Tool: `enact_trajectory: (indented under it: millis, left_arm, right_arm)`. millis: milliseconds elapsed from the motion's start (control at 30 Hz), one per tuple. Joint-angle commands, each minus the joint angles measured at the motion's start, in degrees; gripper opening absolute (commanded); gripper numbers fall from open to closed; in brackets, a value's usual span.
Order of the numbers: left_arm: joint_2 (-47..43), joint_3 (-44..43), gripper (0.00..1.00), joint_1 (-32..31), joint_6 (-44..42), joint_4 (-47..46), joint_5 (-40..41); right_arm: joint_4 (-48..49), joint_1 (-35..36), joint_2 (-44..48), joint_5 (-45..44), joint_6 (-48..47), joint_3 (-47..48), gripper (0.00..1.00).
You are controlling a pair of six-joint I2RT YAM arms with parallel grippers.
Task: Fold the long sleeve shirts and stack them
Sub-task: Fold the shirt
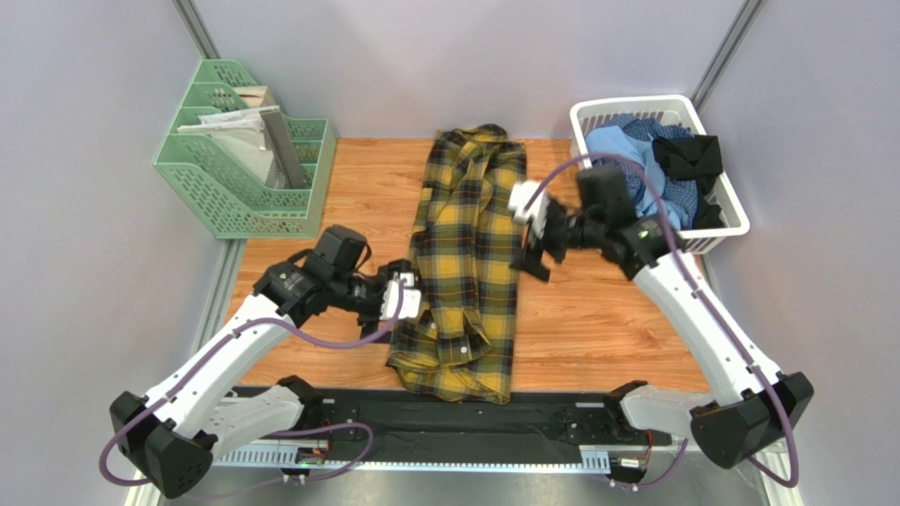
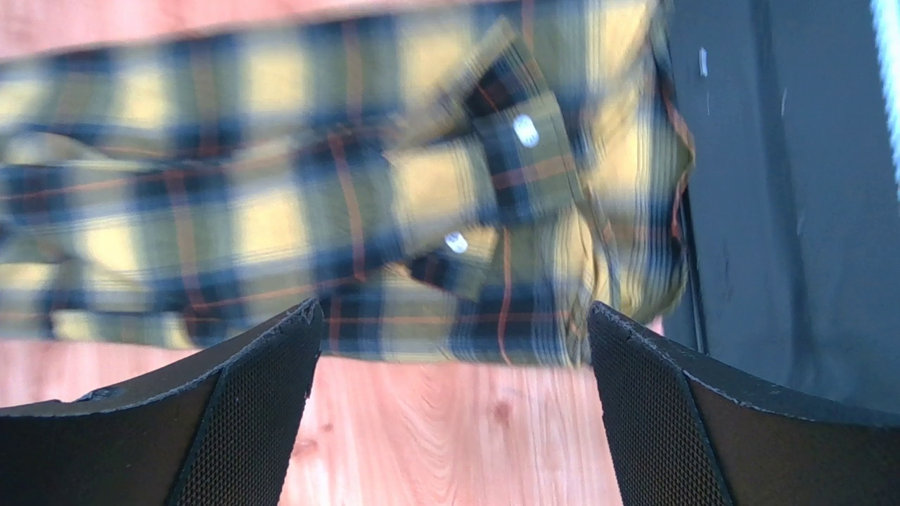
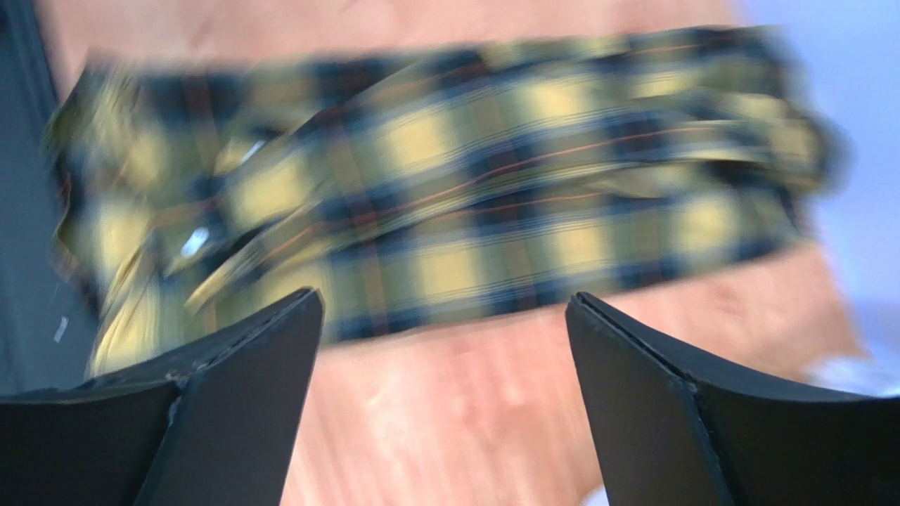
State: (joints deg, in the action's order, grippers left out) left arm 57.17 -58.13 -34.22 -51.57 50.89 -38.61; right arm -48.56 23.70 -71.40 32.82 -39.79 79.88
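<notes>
Two arms flank one garment, and neither holds it. Nearest the bases, a black strip (image 1: 454, 416) runs along the near edge of the tabletop (image 1: 602, 327); the hem of the plaid shirt (image 1: 470, 253) reaches it. We record the shirt lying as a long narrow band, hem near and collar far, centred on the wood, with its sleeves seemingly folded in.

The left gripper (image 1: 405, 298) sits just beside the shirt's left edge toward the hem. In the wrist view its fingers (image 2: 243, 411) are spread wide with nothing between them; a buttoned cuff (image 2: 525, 132) lies beyond. Farther up, the right gripper (image 1: 533, 237) hovers at the right edge, its fingers (image 3: 644, 401) likewise spread and empty.

At the far right, a white basket (image 1: 729, 230) holds the other shirts (image 1: 623, 148). At the far left stands a green rack (image 1: 227, 200).

Our assessment is that the flannel is light, limp and layered. It will likely sag between grip points, and the upper layers may slide. We judge the two hem corners the soundest hold, pinched through every layer, for carrying the hem toward the collar.
</notes>
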Motion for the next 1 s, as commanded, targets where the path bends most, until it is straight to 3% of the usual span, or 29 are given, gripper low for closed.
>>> enact_trajectory:
  millis: [0,100,233,467,833,867,900,967]
  left_arm:
    - [-4.0,11.7,0.99,-0.1,-25.0,0.5,-1.1]
    - [-5.2,20.2,0.99,-0.4,-30.9,-1.6,-0.4]
    - [-2.1,23.8,0.96,-2.1,-31.9,-6.4,1.8]
    - [-0.4,30.0,0.90,-8.0,-32.2,-14.3,6.4]
    - [4.4,32.2,0.64,-12.4,-29.4,-19.0,10.3]
    - [4.4,32.4,0.60,-13.0,-29.5,-18.9,10.9]
    - [4.3,32.5,0.51,-13.2,-29.4,-19.0,11.0]
    - [3.2,32.4,0.37,-14.2,-28.4,-18.5,10.4]
  right_arm:
    - [5.1,10.1,7.0,2.7,-18.6,-24.4,0.94]
    - [13.0,19.8,15.6,-4.3,-25.3,-39.2,0.98]
    - [17.9,28.1,19.7,-8.5,-27.5,-50.0,1.00]
    - [28.1,36.9,17.5,-13.2,-28.8,-56.6,0.93]
    - [37.0,42.6,12.2,-18.9,-32.2,-62.3,0.43]
    - [36.8,42.9,12.0,-18.9,-32.2,-62.1,0.38]
    - [36.8,43.0,11.8,-18.9,-31.8,-61.8,0.26]
    - [36.1,43.4,11.6,-19.0,-30.2,-61.0,0.17]
